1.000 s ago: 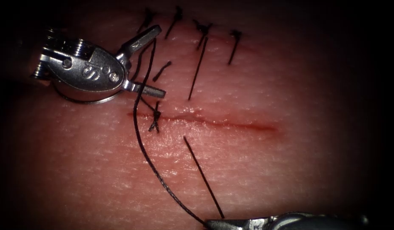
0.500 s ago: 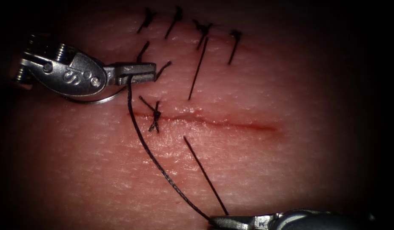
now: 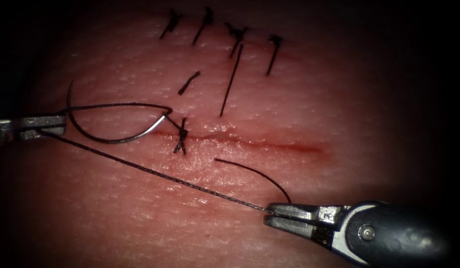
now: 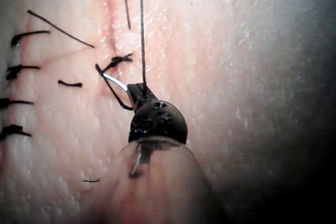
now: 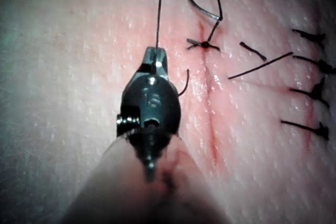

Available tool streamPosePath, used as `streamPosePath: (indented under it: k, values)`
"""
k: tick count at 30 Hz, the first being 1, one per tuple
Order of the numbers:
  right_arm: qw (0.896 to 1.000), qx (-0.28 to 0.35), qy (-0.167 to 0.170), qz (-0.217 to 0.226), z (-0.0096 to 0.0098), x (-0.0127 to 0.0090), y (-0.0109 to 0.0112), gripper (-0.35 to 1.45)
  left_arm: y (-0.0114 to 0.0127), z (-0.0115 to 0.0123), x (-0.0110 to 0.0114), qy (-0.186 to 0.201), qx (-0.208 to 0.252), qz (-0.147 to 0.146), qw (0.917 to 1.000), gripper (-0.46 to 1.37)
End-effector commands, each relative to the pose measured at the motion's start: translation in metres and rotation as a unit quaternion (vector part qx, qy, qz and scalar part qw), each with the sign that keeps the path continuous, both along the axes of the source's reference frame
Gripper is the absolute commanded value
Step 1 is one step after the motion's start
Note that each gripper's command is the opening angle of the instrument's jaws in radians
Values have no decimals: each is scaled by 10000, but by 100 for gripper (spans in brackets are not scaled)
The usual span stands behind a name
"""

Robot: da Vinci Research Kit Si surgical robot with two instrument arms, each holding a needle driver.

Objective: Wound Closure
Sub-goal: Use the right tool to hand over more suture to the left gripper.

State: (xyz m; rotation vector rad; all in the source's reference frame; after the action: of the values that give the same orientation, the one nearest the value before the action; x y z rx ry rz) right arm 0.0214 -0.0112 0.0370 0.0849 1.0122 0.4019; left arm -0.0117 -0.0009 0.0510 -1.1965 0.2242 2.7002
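Left of the cut (image 3: 260, 143), the needle (image 3: 111, 139) lies loose on the tissue (image 3: 339, 99), not in it, curve down, thread (image 3: 155, 172) trailing to the left tool. Left tool (image 3: 41, 126) clamps thread; right tool (image 3: 277, 217) clamps the same taut strand below the cut.

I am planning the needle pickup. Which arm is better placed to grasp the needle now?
Left, probably. The left end effector, shut on the thread, is beside the needle, which lies free on the tissue left of the knot. The right end effector, also holding thread, is farther away.
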Motion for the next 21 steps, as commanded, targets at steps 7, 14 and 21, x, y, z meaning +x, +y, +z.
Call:
streamPosePath:
  k: [7,14,21]
  values:
    - [10000,12,40,-18,-6,-2,-7,-35,-18,-23,13,33,230,-155,9996,-35]
    - [10000,18,87,10,-9,-1,-5,-35,-12,-24,-6,102,229,-325,9992,-35]
    - [9999,47,151,-57,-14,-1,-10,-35,6,-15,-33,116,254,-392,9988,-35]
